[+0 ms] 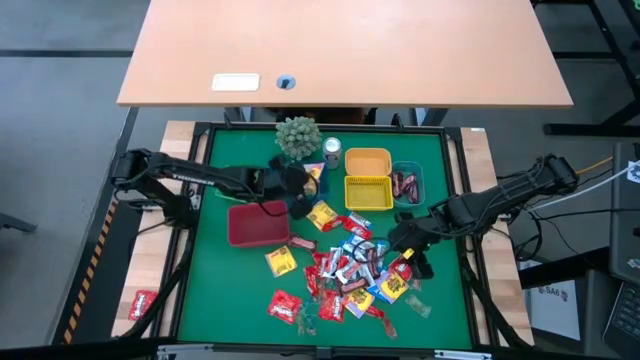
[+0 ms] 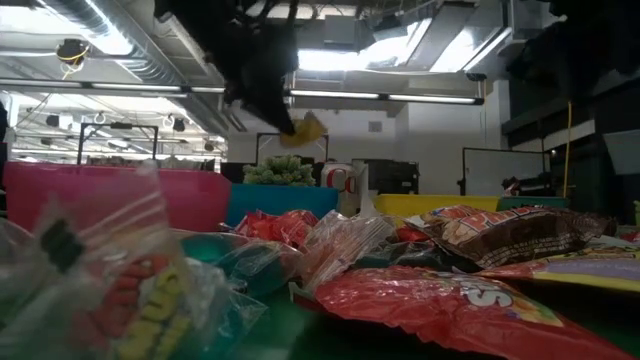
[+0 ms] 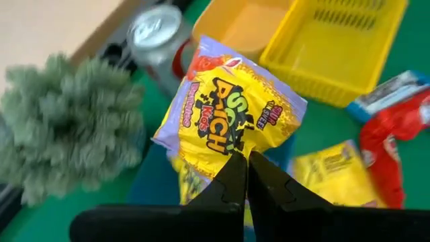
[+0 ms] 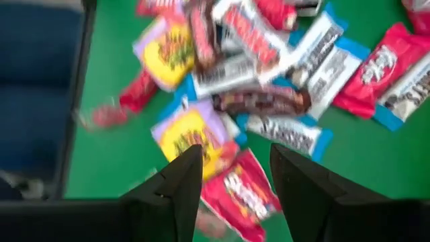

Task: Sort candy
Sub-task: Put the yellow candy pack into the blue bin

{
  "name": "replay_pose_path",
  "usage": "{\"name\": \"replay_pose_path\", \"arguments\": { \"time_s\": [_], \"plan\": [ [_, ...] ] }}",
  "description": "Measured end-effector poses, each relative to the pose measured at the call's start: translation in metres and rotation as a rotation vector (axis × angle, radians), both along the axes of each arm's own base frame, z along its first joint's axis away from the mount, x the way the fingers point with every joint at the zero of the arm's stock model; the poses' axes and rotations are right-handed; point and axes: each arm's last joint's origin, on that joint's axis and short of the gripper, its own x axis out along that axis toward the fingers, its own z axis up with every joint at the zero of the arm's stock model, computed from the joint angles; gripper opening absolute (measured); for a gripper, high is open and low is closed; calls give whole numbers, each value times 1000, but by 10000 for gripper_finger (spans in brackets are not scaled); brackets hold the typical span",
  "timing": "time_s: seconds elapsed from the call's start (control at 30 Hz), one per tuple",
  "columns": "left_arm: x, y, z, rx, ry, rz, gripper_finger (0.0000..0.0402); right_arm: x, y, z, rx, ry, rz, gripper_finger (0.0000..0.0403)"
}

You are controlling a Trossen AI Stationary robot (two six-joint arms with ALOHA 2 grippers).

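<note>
The candy is a heap of small shiny wrapped packets in red, yellow, blue-and-white and dark brown, lying on the green mat's near right part. My left gripper is over the far middle of the mat, shut on one yellow packet, which also shows in the low view, raised above the bins. My right gripper hangs open above the heap's right side, with nothing between its fingers. In the teal bin lie a few dark red packets. My left gripper pinches the yellow packet by one edge between its two fingertips. The fingers slant downward from the table's left side. The packet sticks out beyond the fingertips, lifted clear of the mat and the bins.
Far on the mat stand a small green plant and a silver can. An orange bin, a yellow bin and a red bin are nearby. One red packet lies off the mat on the left wooden rim.
</note>
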Motion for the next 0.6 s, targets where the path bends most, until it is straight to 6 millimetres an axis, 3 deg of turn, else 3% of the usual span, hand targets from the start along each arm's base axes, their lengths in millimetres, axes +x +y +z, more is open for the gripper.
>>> {"name": "replay_pose_path", "arguments": {
  "time_s": [0.37,0.6],
  "plan": [
    [-6,4,-8,-21,89,32,0,8,-2,0,93,2,-468,175],
    [-6,5,-8,-79,61,53,24,8,-2,-28,133,103,-646,175]
  ]
}}
